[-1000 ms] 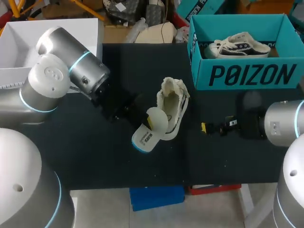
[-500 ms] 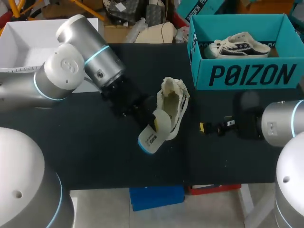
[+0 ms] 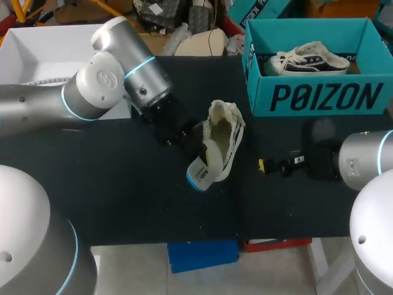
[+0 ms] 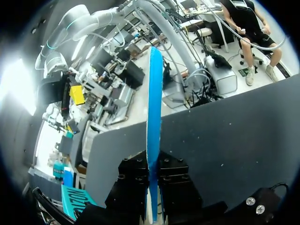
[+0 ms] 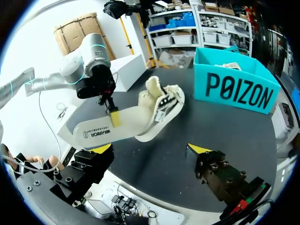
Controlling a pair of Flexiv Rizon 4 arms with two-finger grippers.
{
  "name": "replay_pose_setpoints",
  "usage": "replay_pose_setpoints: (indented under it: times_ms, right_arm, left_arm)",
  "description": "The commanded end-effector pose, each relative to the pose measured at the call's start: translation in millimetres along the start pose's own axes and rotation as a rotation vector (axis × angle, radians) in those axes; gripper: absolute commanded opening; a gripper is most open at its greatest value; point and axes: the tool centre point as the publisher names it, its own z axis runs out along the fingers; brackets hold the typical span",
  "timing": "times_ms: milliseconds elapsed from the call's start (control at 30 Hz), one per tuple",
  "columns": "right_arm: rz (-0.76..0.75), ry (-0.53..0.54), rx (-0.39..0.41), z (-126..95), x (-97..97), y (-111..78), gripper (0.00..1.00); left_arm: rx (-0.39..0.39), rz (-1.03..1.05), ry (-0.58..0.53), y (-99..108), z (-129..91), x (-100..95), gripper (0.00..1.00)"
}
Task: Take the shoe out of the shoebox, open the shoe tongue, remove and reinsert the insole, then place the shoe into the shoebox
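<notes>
The overhead camera sits high behind the robot, looking down on the whole table point(image 3: 123, 203). The left wrist camera is jammed in close, with the insole point(image 4: 153, 117) edge-on right at its lens, and it faces out over the table's edge. The right wrist camera looks across the tabletop from farther back and catches the shoe point(image 5: 164, 105) and shoebox point(image 5: 234, 89), the same pair the overhead sees.

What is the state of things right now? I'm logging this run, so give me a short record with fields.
shoe: on the table, outside the shoebox
insole: one end in the shoe's opening, the other sticking out past the heel
left gripper: shut on the insole's outer part
right gripper: open, empty, well above the table, off to the right of the shoe
shoebox: teal, open, second shoe inside
</notes>
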Motion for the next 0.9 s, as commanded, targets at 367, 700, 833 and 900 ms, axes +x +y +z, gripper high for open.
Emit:
replay_pose_setpoints:
  times_ms: [367, 700, 833, 900]
  right_arm:
    - [0.001, 0.011, 0.005, -2.9, -2.9, 0.2, 1.0]
    - [0.001, 0.011, 0.005, -2.9, -2.9, 0.2, 1.0]
    - [0.001, 0.011, 0.005, -2.9, -2.9, 0.2, 1.0]
    - [0.001, 0.011, 0.005, -2.9, -2.9, 0.2, 1.0]
  left_arm:
    - [-0.038, 0.019, -0.089, 54.8, 10.3, -6.8, 0.0]
    - [-0.086, 0.011, -0.115, 89.4, 8.6, -12.3, 0.0]
    - [-0.099, 0.005, -0.126, 101.1, 8.5, -18.7, 0.0]
    - [-0.111, 0.007, -0.125, 102.7, 8.1, -21.8, 0.0]
